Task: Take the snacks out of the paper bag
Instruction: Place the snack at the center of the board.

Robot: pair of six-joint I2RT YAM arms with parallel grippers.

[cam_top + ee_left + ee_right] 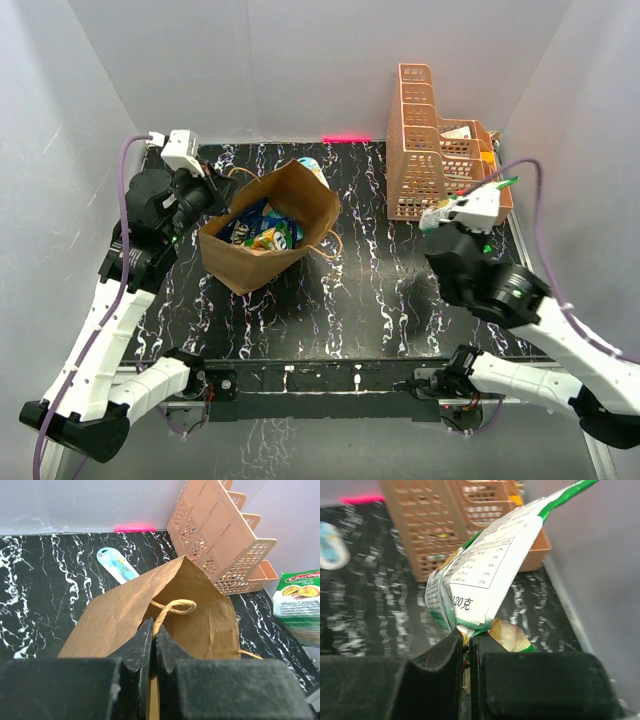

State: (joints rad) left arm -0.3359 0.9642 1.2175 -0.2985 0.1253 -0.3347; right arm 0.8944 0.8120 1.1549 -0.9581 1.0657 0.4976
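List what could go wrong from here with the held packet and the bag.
1. The right claw pinches the green-and-white packet by one thin edge, so it could slip free or snag the orange basket close by.
2. The left claw grips the paper bag by its handle alone. A tug might tear the paper or tip the bag, spilling the packets inside.

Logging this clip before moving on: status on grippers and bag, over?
Left gripper shut on paper bag handle. Right gripper shut on green-white packet, by orange basket. More snacks in bag. No obstruction.
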